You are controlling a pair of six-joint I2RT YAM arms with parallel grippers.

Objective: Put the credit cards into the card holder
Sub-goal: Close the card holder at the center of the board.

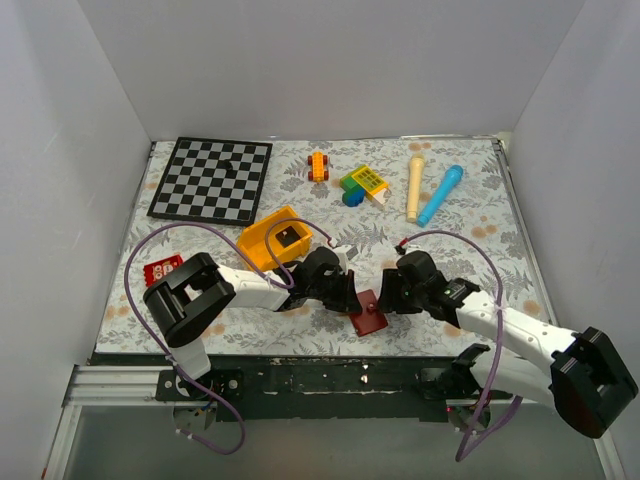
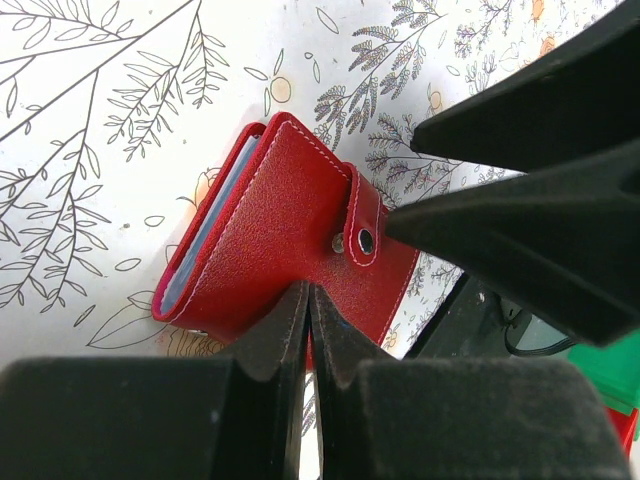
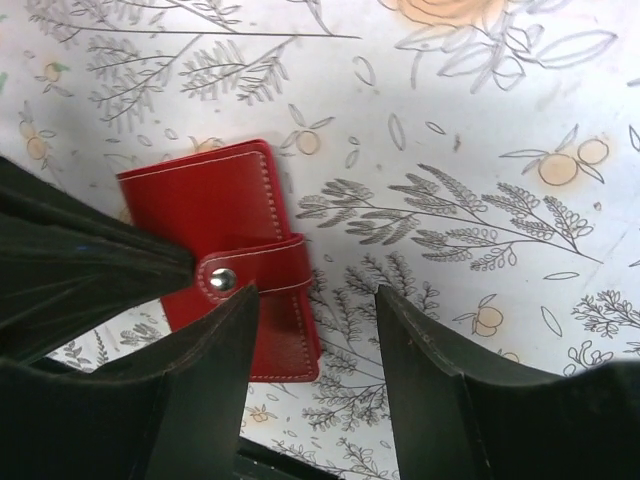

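1. Card holder [image 2: 285, 215]: maroon, folded shut, and the snap tab [image 2: 362, 225] looks unfastened. It lies flat on the floral table [image 1: 480, 250] near the front edge, between the two arms. Pale blue pocket edges show along one side.
2. L gripper [image 2: 308, 300]: fingers pressed together, nothing seen between them. The tips touch the holder's near edge, just beside the tab.
3. R gripper [image 3: 318, 298]: fingers apart, holding nothing. One finger is over the holder's tab end, the other over bare table.
4. Cards: one black card [image 1: 290, 237] sits in the yellow bin [image 1: 262, 245], well apart from the holder. Can't find other cards in these views.
5. Step, my read: opening the holder, w/ L pinning it & R about to work the tab. No card is in yet, so the task has barely begun.
6. Risks from here:
   - L contact is just a thin tip on an edge, so the holder may pivot or slide when R tugs the tab.
   - The holder is close to the table's front edge, so a shove could push it off.
   - R finger may slip off the thin tab, or catch the whole cover & lift the holder.
   - The two grippers work very close together, so their fingers may collide.
   - Later: a thin flat card in the bin is hard to pinch, & the bin wall limits the approach.
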